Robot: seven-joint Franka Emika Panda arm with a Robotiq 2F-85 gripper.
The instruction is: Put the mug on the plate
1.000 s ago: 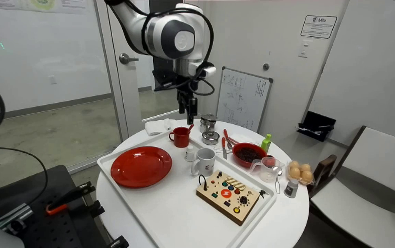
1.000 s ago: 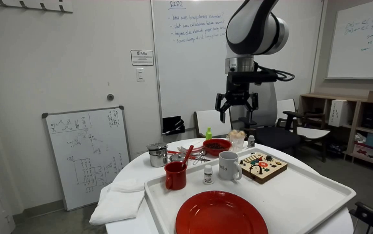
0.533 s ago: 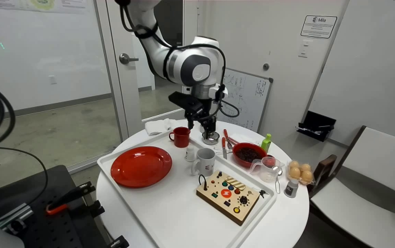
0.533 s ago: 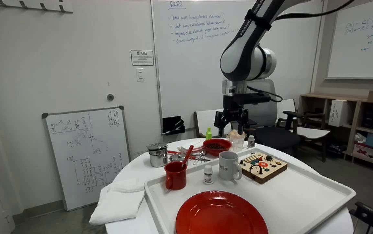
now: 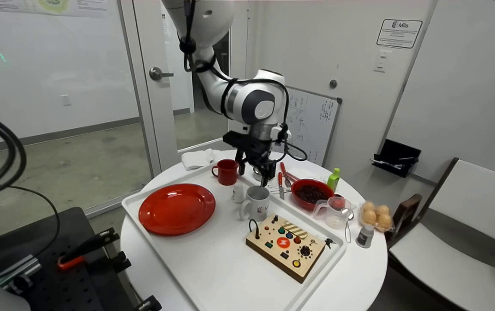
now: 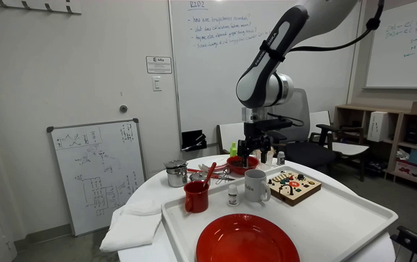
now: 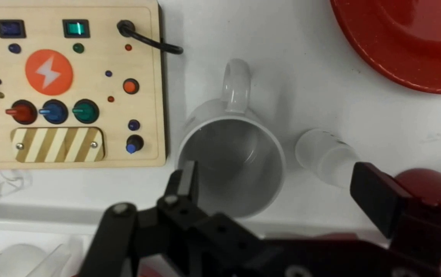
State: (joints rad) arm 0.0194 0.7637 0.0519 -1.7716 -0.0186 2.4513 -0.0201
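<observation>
The mug (image 6: pixel 253 186) stands upright — near and below the spread gripper (image 6: pixel 254 162).

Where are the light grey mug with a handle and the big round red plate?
Light grey mug (image 6: pixel 255 186): in an exterior view, on its outside wall.
Big round red plate (image 5: pixel 177 210): in an exterior view, on its flat middle.

Lab with whiteboards (image 6: pixel 223 91), robot arm (image 6: pixel 263 87)
</observation>
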